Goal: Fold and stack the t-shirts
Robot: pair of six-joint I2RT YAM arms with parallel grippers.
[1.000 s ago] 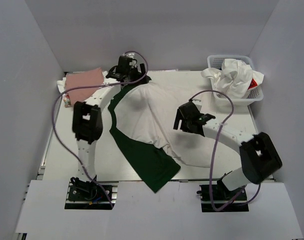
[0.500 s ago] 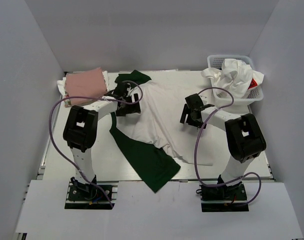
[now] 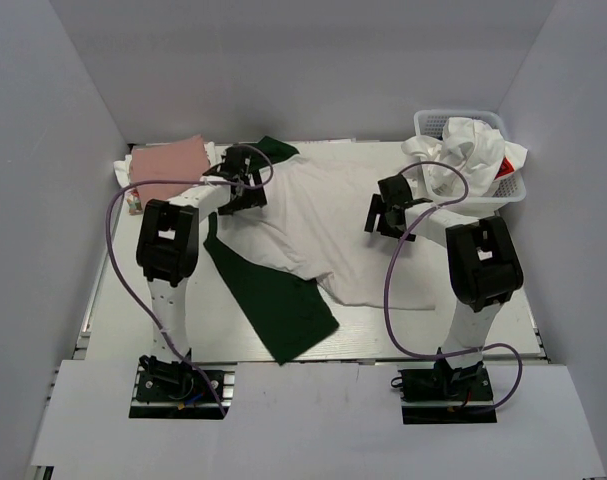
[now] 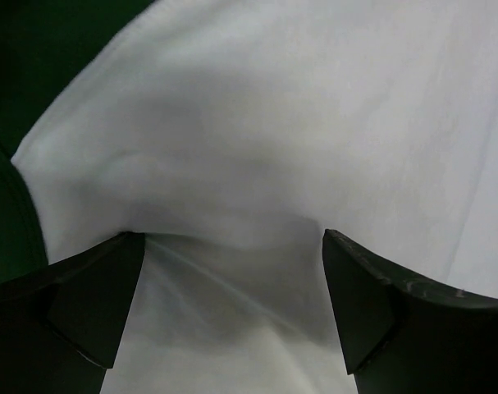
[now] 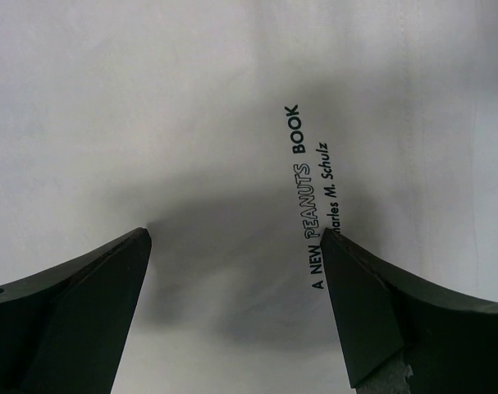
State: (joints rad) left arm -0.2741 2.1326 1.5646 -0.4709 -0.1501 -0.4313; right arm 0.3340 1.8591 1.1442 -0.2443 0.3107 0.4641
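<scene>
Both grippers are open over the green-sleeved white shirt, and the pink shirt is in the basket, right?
No. The top view shows the pink shirt at the far left, outside the basket. The left gripper and right gripper are open over the green-sleeved white shirt.

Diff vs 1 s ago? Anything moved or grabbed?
Left gripper drew back from the far side to above the green-and-white t-shirt; right gripper edged farther out. The shirt's near green sleeve slid left and away from the near edge; its far green sleeve stayed in view. Both jaws open, nothing gripped. Pink t-shirt and basket unchanged.
</scene>
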